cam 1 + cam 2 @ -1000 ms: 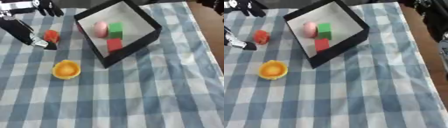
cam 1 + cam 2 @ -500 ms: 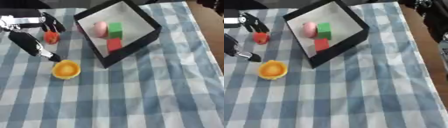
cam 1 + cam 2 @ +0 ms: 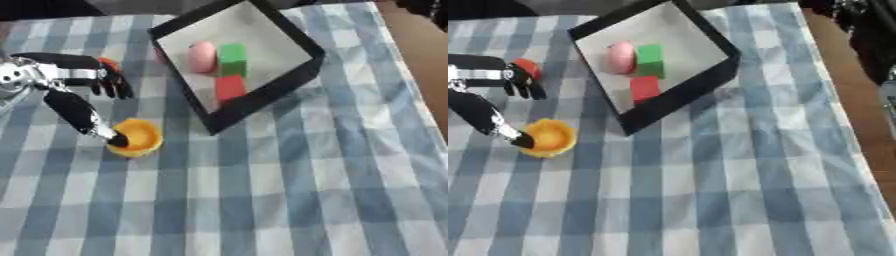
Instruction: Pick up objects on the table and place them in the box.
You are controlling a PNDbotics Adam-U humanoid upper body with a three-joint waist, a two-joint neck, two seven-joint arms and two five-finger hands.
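Box (image 3: 262, 95) with black walls and pale floor is being shown at upper centre of the left eye view, on a blue-and-white checked tablecloth (image 3: 289, 190). Inside it a pink rounded object (image 3: 202, 56), a green block (image 3: 232, 52) and a red block (image 3: 230, 87) are being held, pink and green side by side, red nearer the front wall. The left hand (image 3: 79, 85) is being seen at the left edge, spread: fingers (image 3: 112, 85) are being curled down over a small red object (image 3: 108, 63) on the cloth, while the thumb (image 3: 83, 117) is being stretched out to the rim of an orange cup-like object (image 3: 136, 137); nothing is being pinched.

In the right eye view the same layout is being shown, shifted left. The thumb tip is being seen touching the orange object's left edge, and the red object is lying just behind the fingertips. The right hand is being partly shown at the top right of both views.
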